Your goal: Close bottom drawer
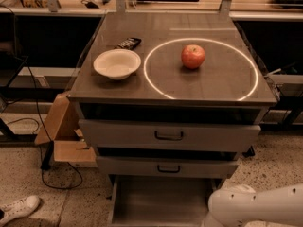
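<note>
The bottom drawer (156, 200) stands pulled out at the foot of the grey cabinet, its plain grey tray showing bare; its front panel runs off the lower edge of the view. Above it sit the mid-width drawer (168, 167) and the widest drawer (169, 135), both pushed in with dark handles. A white arm link (258, 207) lies across the bottom right corner, beside the tray's right side. The gripper itself is out of view.
On the cabinet top (118, 86) rest a white bowl (117, 63), a red apple (193, 56) inside a glowing ring, and a dark packet (128, 43). A cardboard box (64, 134) and cables lie left; a white shoe (19, 208) sits bottom left.
</note>
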Action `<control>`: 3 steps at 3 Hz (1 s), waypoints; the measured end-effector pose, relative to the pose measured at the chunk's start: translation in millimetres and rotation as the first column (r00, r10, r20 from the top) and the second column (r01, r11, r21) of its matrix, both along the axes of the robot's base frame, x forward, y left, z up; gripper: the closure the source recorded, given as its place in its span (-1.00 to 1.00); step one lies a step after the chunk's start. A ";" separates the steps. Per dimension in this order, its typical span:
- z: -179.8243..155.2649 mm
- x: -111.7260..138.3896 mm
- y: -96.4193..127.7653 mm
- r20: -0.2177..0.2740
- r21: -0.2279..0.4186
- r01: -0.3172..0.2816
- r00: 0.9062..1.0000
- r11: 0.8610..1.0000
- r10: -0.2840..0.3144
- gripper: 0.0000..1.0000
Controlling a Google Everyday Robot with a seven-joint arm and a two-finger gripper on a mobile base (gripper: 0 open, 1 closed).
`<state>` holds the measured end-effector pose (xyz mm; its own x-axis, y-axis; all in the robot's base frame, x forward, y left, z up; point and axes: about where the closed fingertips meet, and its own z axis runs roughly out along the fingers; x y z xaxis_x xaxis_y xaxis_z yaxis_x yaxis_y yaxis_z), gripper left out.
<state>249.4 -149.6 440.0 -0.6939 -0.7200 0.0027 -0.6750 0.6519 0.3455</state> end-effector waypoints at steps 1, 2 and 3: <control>-51.2 -24.5 -20.8 -0.107 -0.019 0.055 0.993 0.998 -0.057 1.00; -93.8 -48.7 -42.7 -0.209 -0.052 0.103 0.971 0.993 -0.112 1.00; -94.6 -50.8 -41.7 -0.214 -0.050 0.101 0.971 0.994 -0.110 1.00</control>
<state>198.6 -191.3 345.3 -0.7459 -0.6392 0.1872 -0.5137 0.7310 0.4492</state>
